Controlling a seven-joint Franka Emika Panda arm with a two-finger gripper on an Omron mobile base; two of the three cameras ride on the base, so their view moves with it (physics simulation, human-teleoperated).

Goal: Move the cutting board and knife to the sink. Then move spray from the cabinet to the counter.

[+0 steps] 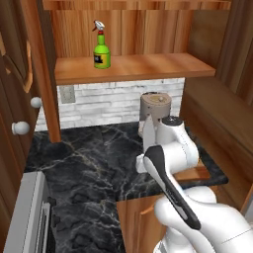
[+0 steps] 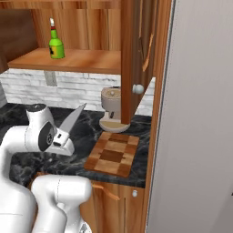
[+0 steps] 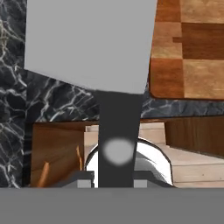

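knife [image 3: 92, 41] held over black marble counter [image 1: 94, 163] beside cutting board [image 2: 113, 154].

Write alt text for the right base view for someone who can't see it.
The end effector holds the knife blade-up above the counter, beside the cutting board. Behind stands a coffee machine; the spray sits on the open cabinet shelf.

You get a matt grey knife [image 3: 89, 41] blade, dark matt handle; wood-block cutting board [image 2: 113, 154]; glossy veined black marble surface [image 1: 84, 163]; glossy green plastic-looking spray [image 1: 102, 52]; wood-plank cabinet [image 1: 133, 66].
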